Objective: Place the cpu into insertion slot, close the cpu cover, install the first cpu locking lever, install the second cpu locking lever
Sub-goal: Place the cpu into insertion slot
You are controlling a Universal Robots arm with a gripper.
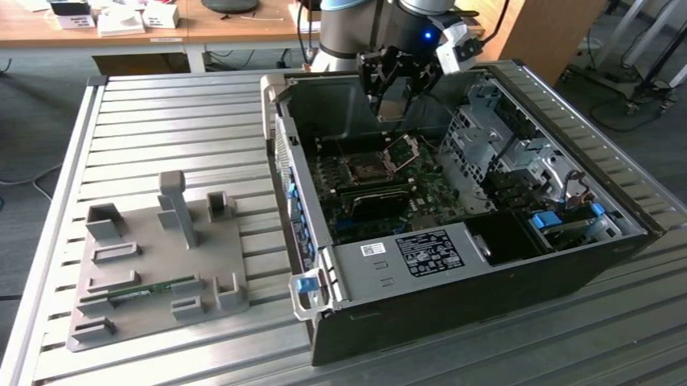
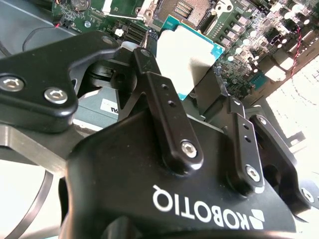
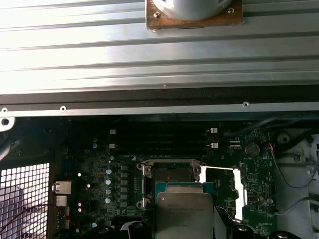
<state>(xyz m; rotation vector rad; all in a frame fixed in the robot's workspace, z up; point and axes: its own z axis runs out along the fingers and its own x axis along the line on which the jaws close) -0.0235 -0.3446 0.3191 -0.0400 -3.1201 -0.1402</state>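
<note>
My gripper [image 1: 388, 98] hangs over the back of the open computer case [image 1: 451, 314], above the green motherboard [image 1: 419, 197]. It is shut on the cpu [image 2: 188, 56], a flat silvery square with a green rim, held by two edges between the black fingers [image 2: 172, 124]. In the first wrist view the cpu [image 3: 184, 213] hovers just short of the empty insertion slot [image 3: 168, 175]. The cpu cover [image 3: 225, 191], a silvery frame, is swung open to one side of the slot. In the exterior view the cover [image 1: 403, 149] stands tilted up beside the socket [image 1: 359, 167].
The case sits on a slatted metal table [image 1: 161, 129]. A grey fixture plate [image 1: 161, 265] on the exterior view's left holds a memory stick [image 1: 140, 291]. Drive cages [image 1: 483, 137] and cables crowd the case's right side; its metal walls [image 1: 290, 161] enclose the board.
</note>
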